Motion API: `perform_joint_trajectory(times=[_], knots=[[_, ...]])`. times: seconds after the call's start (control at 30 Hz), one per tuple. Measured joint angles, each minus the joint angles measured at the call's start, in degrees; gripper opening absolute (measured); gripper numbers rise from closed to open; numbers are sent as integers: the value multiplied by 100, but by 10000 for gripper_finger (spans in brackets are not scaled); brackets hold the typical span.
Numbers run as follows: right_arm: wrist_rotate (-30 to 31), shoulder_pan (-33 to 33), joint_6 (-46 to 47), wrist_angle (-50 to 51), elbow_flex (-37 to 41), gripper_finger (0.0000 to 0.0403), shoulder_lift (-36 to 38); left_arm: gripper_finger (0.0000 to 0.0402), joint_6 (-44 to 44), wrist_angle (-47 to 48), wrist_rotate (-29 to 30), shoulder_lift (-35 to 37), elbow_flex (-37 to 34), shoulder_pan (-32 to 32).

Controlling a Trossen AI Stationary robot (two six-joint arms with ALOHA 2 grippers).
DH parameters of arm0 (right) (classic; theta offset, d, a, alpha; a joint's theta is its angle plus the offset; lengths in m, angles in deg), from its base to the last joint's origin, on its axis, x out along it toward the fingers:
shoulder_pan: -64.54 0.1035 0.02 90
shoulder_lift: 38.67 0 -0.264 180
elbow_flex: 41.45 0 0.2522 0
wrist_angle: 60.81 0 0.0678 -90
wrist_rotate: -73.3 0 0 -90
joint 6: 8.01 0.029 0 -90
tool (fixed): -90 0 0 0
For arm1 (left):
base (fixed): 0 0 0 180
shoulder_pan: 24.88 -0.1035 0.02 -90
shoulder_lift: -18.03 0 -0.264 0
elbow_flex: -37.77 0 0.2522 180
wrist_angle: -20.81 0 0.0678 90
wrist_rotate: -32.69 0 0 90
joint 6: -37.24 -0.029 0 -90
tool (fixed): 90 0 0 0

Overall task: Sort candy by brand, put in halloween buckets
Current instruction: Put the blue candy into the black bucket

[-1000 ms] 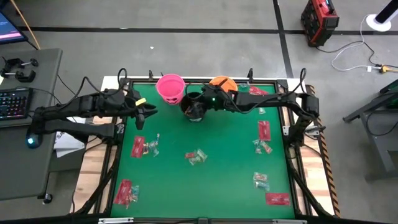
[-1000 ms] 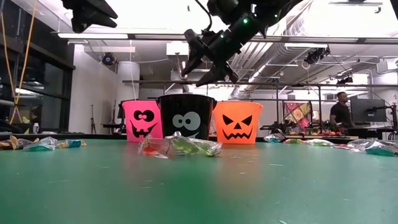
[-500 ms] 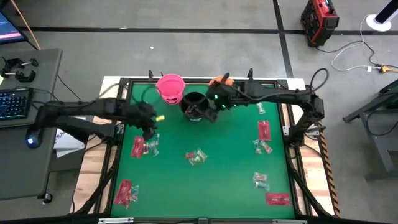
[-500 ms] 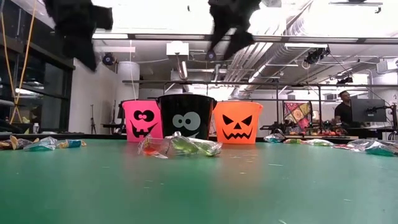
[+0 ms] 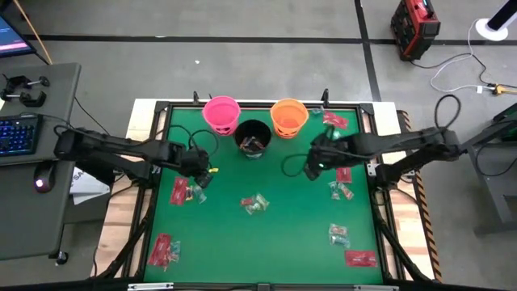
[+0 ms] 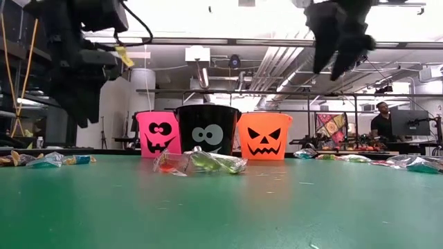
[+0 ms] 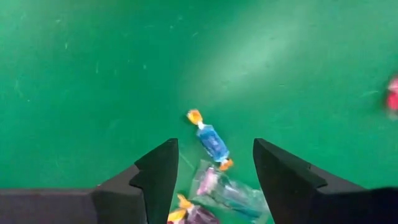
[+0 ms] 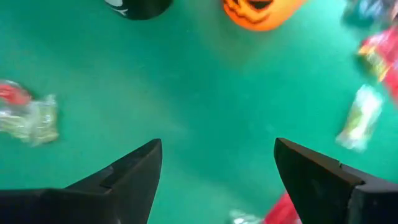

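Note:
Three buckets stand in a row by the table's far edge: pink (image 5: 221, 114), black (image 5: 253, 137) and orange (image 5: 288, 117); they show too in the low view as pink (image 6: 158, 134), black (image 6: 207, 130) and orange (image 6: 264, 136). Candy lies in scattered small heaps on the green mat. My left gripper (image 5: 198, 167) hangs open above the left heap (image 5: 187, 191); its wrist view shows a blue piece with orange ends (image 7: 211, 140) between the fingers, below them. My right gripper (image 5: 313, 164) is open over bare mat, nearer than the orange bucket.
More candy lies at the middle (image 5: 256, 204), the near left (image 5: 164, 249), the right side (image 5: 342, 170) (image 5: 340, 191), the near right (image 5: 338, 235) (image 5: 360, 258) and the far right corner (image 5: 334, 120). A raised frame (image 5: 151, 202) borders the mat. Bare mat lies between the heaps.
My right gripper has swung away from above the black bucket, toward the table's right and near side, out over bare mat. My left gripper has moved toward the near edge and down, from beside the pink bucket to above the left candy heap.

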Motion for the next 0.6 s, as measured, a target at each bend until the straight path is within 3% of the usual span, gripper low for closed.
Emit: perform_joint_trajectory(times=[0.23,0.4,0.6], knots=[[3,436,871,-477,716,302,474,200,482,-277,40,-675,0,200],[-4,531,885,-545,814,302,454,200,835,-448,-36,-1136,0,422],[39,533,829,-565,825,302,452,200,1202,-463,464,-1484,0,442]])
